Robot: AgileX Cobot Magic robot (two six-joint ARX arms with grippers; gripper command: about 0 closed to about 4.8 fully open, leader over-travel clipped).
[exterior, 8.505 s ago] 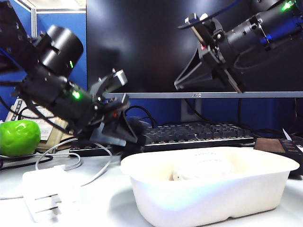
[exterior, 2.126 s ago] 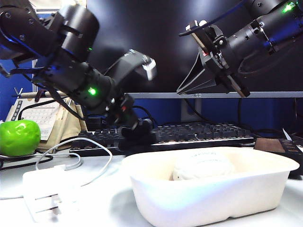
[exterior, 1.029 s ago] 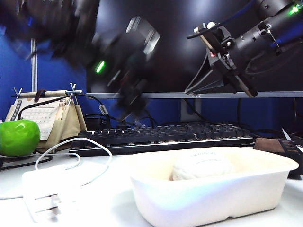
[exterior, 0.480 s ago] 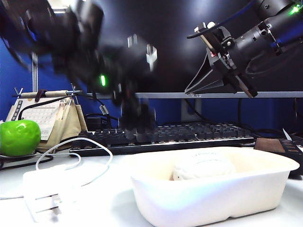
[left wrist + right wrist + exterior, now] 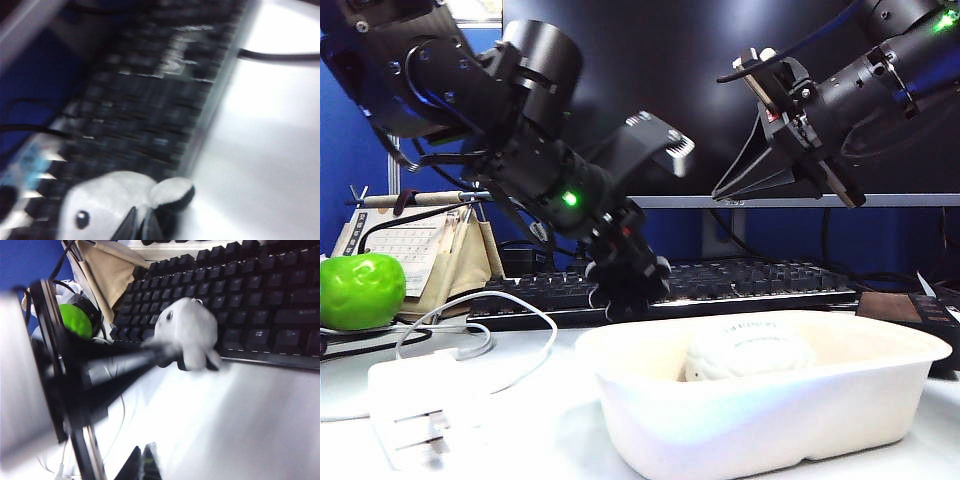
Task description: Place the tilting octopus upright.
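Observation:
The octopus point(image 5: 107, 205) is a small soft toy with a white head, a black dot eye and white tentacles with black undersides. My left gripper point(image 5: 141, 229) is shut on it, its dark fingertips pinching the toy beside one tentacle. In the exterior view the left gripper point(image 5: 618, 262) holds the octopus point(image 5: 638, 285) just above the keyboard's front edge, behind the tub's left end. The right wrist view shows the octopus point(image 5: 187, 330) hanging tilted over the keys. My right gripper point(image 5: 725, 188) hangs high at the right, shut point(image 5: 142, 466) and empty.
A white tub point(image 5: 620, 352) with a pale round lump point(image 5: 745, 350) stands at the front. Behind it lies a black keyboard point(image 5: 750, 280) under a monitor. A green apple point(image 5: 360, 290), a desk calendar point(image 5: 410, 245) and a white charger point(image 5: 420, 400) with its cable sit at the left.
My left arm has swung down and to the right with the octopus, from a raised blur to just over the keyboard's front edge. The right arm has stayed still.

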